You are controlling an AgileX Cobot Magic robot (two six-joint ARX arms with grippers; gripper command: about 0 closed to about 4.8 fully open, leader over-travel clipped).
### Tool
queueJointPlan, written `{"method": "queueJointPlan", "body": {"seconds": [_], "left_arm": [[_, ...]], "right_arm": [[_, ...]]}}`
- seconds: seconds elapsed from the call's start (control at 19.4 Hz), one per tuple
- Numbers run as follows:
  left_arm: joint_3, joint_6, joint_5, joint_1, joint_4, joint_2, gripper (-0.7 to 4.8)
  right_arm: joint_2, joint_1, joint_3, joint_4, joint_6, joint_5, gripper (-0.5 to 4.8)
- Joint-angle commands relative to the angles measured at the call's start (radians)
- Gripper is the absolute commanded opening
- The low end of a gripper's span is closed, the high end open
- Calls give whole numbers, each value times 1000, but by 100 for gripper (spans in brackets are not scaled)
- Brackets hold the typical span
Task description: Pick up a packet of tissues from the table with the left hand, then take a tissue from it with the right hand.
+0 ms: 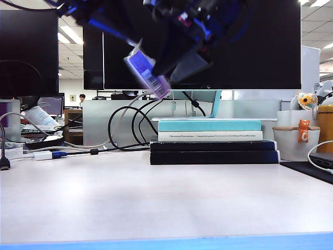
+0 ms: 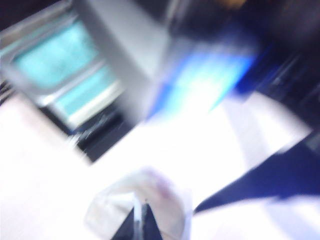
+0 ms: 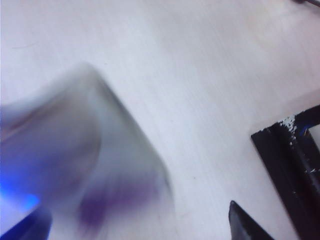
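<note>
Exterior view — left gripper clamped on packet of tissues above table, right gripper jaws apart beside it.

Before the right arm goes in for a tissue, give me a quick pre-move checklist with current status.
1. Packet of tissues lifted off the table: ok, held high in front of the monitor.
2. Left gripper shut on the packet: ok.
3. Right gripper open: ok, fingertips apart beside the packet.
4. Tissue pulled out: not ok, none visible yet.
5. Packet opening facing the right gripper: cannot tell, wrist views blurred.
6. Stacked books clear of the arms: ok, well below.
</note>
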Motion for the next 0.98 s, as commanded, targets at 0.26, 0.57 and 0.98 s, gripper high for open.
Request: {"method": "queueJointPlan", "body": {"seconds": [0.26, 0.57, 0.98], "left_arm": [[2, 53, 135, 96, -2, -8, -6], [2, 75, 441, 184, 7, -6, -6], [2, 48, 605, 196, 31, -6, -6]], "right_arm": [[-132, -2, 6, -60, 2, -8, 182], [-182, -4, 6, -151, -64, -184, 125], [-182, -3, 5, -145, -92, -268, 125]]}}
